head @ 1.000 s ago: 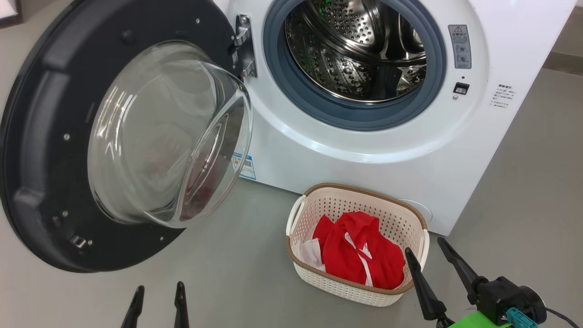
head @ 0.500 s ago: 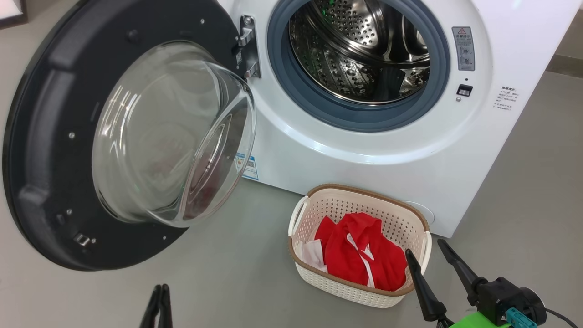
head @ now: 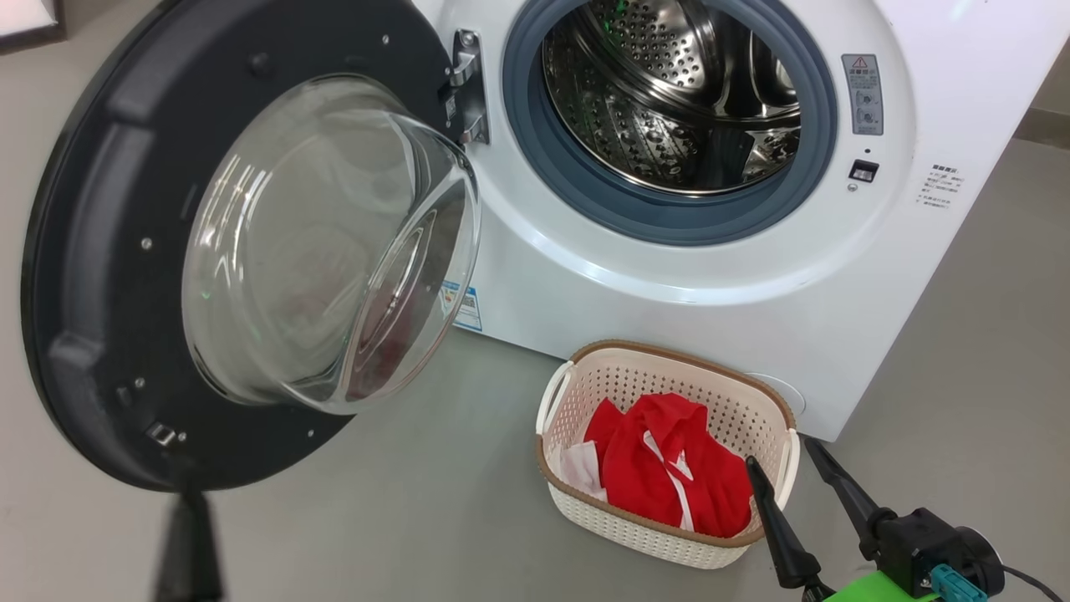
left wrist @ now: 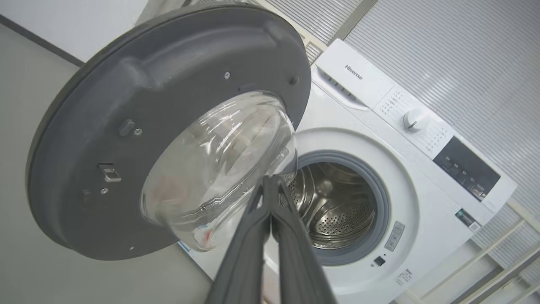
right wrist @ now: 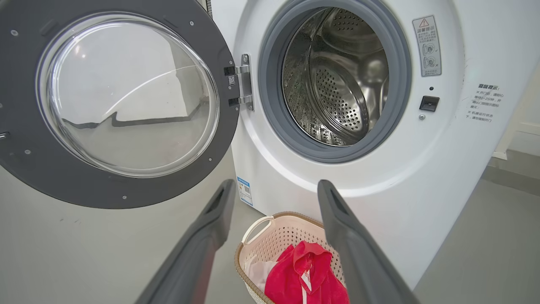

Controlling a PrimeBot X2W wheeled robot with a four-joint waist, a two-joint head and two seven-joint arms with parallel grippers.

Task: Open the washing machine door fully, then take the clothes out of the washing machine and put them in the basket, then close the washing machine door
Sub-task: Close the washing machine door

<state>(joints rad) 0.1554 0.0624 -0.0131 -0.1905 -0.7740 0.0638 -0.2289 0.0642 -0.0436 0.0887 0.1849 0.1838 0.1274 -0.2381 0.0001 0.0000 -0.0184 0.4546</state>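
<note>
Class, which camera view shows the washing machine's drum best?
The right wrist view: the drum is almost whole, seen straight in. The head view crops its top; the left wrist view shows it partly behind the door glass.

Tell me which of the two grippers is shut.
The left gripper: its two dark fingers are pressed together with nothing between them, pointing toward the washing machine door. The right gripper has its fingers wide apart, near the basket.
</note>
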